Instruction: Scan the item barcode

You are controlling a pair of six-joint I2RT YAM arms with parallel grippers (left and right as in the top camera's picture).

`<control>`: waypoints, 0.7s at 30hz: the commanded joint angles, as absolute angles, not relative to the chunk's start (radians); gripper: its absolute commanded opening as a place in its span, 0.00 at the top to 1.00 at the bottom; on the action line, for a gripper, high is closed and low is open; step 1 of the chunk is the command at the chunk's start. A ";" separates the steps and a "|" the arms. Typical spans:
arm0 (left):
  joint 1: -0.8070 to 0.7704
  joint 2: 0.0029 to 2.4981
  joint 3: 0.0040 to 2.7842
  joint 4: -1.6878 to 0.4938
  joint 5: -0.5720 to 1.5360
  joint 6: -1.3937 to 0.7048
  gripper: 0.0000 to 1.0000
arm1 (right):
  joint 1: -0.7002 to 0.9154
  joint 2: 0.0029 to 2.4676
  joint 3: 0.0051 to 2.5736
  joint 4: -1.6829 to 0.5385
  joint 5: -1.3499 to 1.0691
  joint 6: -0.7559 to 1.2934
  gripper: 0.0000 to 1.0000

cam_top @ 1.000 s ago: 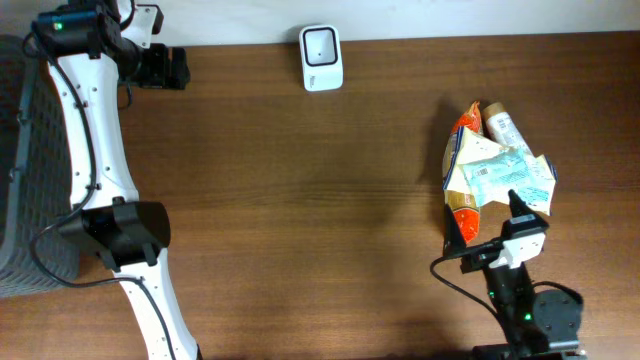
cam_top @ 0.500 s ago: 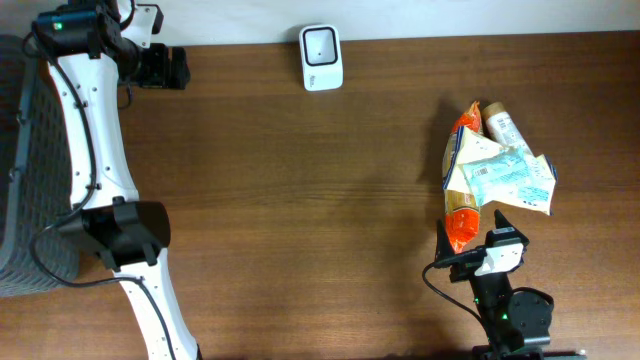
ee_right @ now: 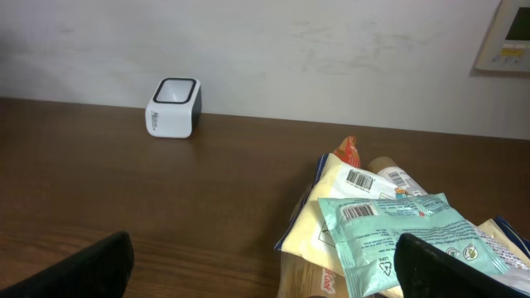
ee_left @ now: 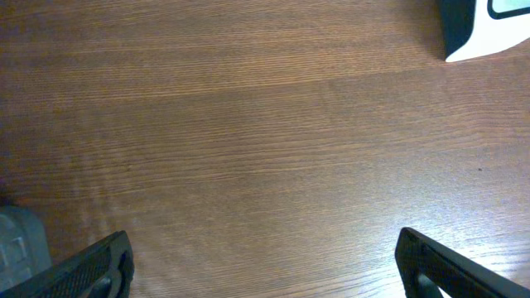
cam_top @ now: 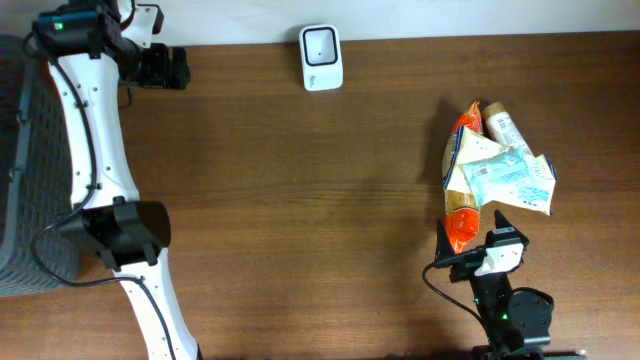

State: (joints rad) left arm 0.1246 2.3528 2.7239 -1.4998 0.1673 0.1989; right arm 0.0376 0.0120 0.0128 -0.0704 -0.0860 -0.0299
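Observation:
A pile of packets lies at the table's right: a teal packet (cam_top: 510, 178) (ee_right: 397, 228) with its barcode facing up, on a cream packet (cam_top: 462, 165) (ee_right: 331, 207) and an orange packet (cam_top: 460, 228). The white barcode scanner (cam_top: 321, 57) (ee_right: 174, 108) stands at the far edge, and its corner (ee_left: 489, 25) shows in the left wrist view. My right gripper (cam_top: 474, 232) (ee_right: 265, 273) is open just in front of the pile and holds nothing. My left gripper (cam_top: 175, 68) (ee_left: 265, 273) is open over bare wood at the far left, left of the scanner.
A capped tube (cam_top: 500, 125) (ee_right: 397, 175) lies at the back of the pile. A grey mesh basket (cam_top: 15, 170) stands on the table at its left edge. A pale wall (ee_right: 273, 50) rises behind the scanner.
My right gripper has come down in front of the pile. It has held still for the last half second. The left arm has not moved.

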 commanded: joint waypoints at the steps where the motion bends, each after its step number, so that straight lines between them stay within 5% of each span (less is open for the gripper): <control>1: 0.053 2.201 2.698 -1.497 0.175 0.211 0.01 | 0.045 0.003 0.006 -0.073 -0.074 -0.022 0.01; 9: -0.125 1.653 2.047 -1.303 0.089 0.223 0.01 | 0.045 0.003 0.006 -0.073 -0.074 -0.022 0.01; 16: -0.119 1.036 0.834 -0.093 0.089 0.268 0.01 | 0.045 0.003 0.006 -0.073 -0.074 -0.022 0.01; 21: -0.109 0.535 0.207 0.253 0.088 0.267 0.01 | 0.045 0.004 0.006 -0.073 -0.074 -0.022 0.01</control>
State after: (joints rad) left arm -0.1112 0.6952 0.3630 0.2287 0.0898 0.2546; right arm 0.0376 0.0101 0.0128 -0.0696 -0.0788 -0.0292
